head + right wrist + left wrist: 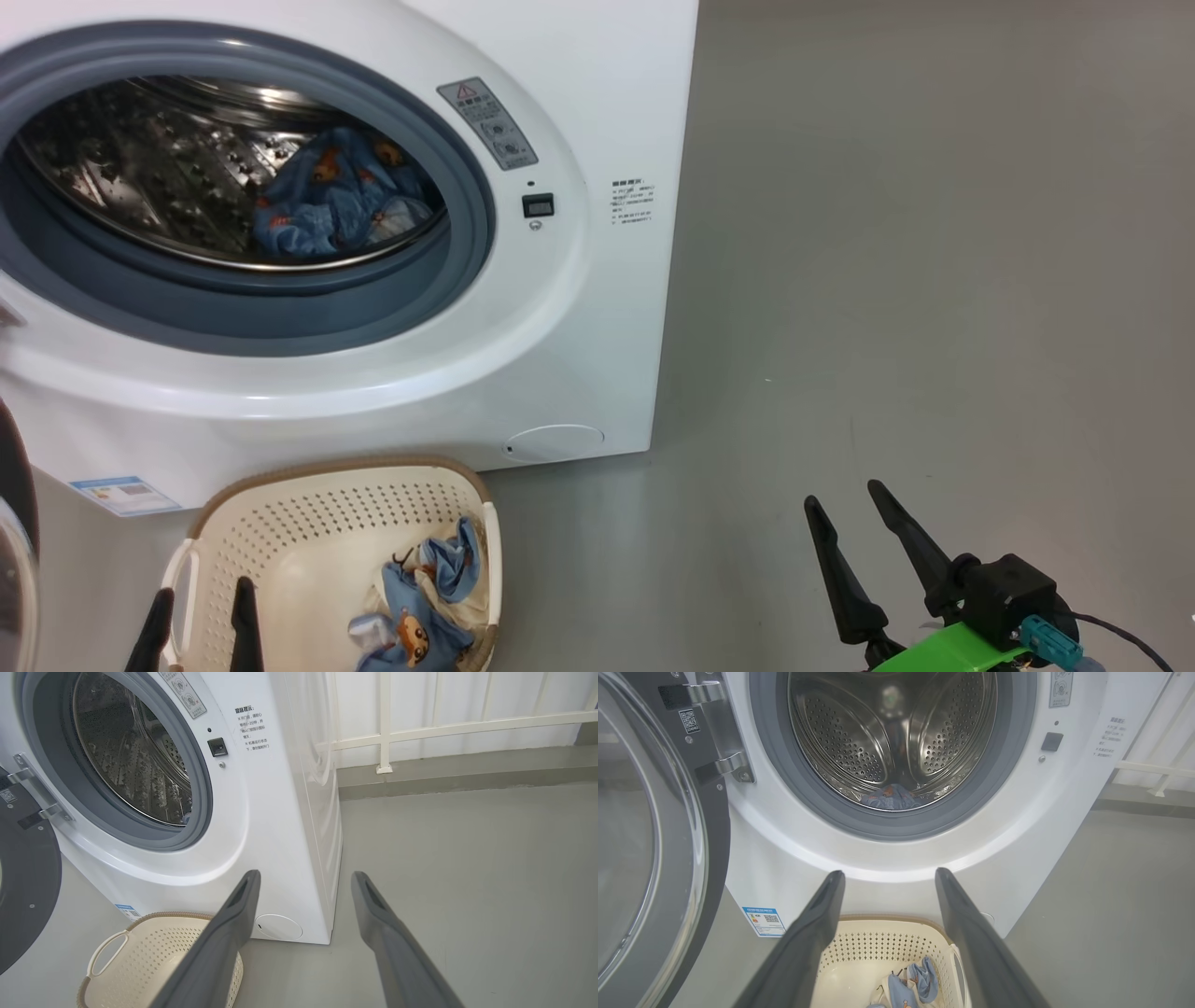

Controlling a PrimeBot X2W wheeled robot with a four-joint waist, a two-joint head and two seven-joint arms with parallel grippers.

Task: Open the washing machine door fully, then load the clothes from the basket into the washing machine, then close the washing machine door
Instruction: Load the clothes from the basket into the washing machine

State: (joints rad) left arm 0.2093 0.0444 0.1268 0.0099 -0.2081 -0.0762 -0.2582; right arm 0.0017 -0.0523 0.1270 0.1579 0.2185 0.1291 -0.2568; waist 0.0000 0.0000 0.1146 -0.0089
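**Clothes half loaded: one bundle inside the washing machine, one in front of it**

Clothes (425, 597) for this job sit in two places. One blue bear-print bundle (336, 191) lies low in the drum (887, 732) of the washing machine (579, 308). The rest lies in the basket (299, 532), which stands on the floor just in front of the washing machine, below its opening. The washing machine door (644, 826) hangs swung wide on the machine's hinge side.

Your left gripper (889, 872) is released, fingers spread and holding nothing, poised in front of the washing machine over the basket. Your right gripper (843, 492) is likewise spread and holding nothing, off the washing machine's far front corner over bare floor.

Watch these from here:

- The basket is light and perforated. Reach too deep and a fingertip may catch a hole or the wall, so the basket lifts or slides along the washing machine's front.
- The garments look loose and tangled. A shallow pinch may take only a fold, and the rest trails or drops in front of the washing machine.
- Release cloth too near the opening and it may drape over the grey gasket (448, 280). The door would then trap it or fail to latch.
- The door stands close beside your left arm's path to the washing machine. A wide swing could knock it.
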